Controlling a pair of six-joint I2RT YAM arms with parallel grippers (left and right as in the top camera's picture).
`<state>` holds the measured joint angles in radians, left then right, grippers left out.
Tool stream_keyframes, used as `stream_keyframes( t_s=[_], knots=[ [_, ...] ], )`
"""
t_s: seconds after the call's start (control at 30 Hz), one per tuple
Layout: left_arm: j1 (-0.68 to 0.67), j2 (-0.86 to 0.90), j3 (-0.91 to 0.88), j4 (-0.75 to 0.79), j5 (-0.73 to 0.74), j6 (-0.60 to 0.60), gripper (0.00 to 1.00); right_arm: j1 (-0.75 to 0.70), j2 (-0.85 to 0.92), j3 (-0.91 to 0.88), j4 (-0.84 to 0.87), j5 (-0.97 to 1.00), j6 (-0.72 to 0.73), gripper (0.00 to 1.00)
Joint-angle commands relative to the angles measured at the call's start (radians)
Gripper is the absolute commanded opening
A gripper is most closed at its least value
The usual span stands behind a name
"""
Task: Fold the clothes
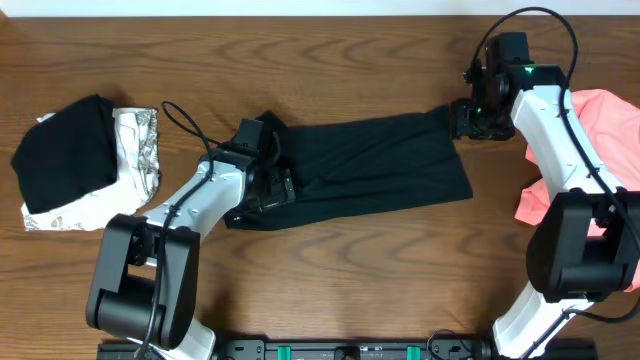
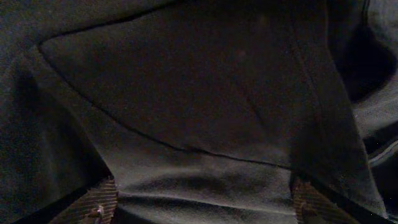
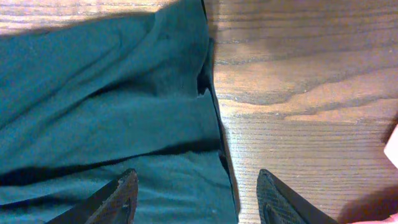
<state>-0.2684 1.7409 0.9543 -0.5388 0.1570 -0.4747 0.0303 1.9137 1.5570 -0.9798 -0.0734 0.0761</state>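
Observation:
A black T-shirt lies folded into a long strip across the middle of the table. My left gripper is low on its left end. In the left wrist view its fingers are wide apart with black fabric filling the frame between them. My right gripper is at the shirt's upper right corner. In the right wrist view its fingers are open, straddling the shirt's edge, one over fabric and one over bare wood.
Another black garment lies folded on a white-grey patterned one at the far left. A salmon-pink garment lies at the right edge, partly behind my right arm. The wooden table shows in front.

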Motion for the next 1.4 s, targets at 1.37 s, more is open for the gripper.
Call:
stream_keyframes(
  t_s=[1.37],
  knots=[
    [0.016, 0.047, -0.049, -0.019, -0.034, -0.009, 0.91, 0.024, 0.003, -0.624, 0.303, 0.073, 0.109, 0.56]
  ],
)
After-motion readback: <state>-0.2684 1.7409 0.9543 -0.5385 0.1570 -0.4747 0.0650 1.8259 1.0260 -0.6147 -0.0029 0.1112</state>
